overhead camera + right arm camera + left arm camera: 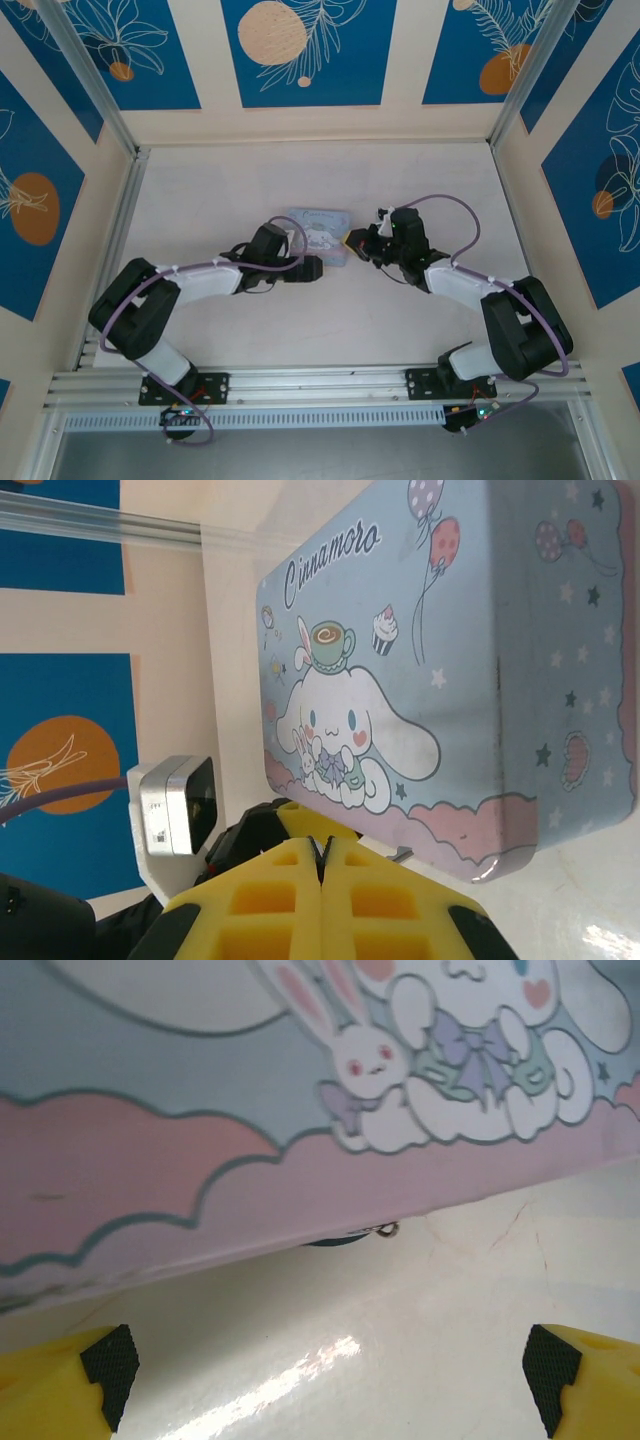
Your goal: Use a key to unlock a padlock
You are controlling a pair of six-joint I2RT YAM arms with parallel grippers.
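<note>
Cream walls [300, 125] with blue leaf-and-circle panels [350, 60] enclose a white table [230, 180] edged by aluminium rails [320, 385].

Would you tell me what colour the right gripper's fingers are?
Yellow; the right gripper shows best in the right wrist view.

Robot lab test cell: my left arm [200, 283] and right arm [462, 283] bolted to slotted aluminium rail [320, 380] at near edge of white table [220, 190], boxed in by metal-framed walls with blue leaf-print panels [340, 70]; purple cables [455, 203] trailing.
</note>
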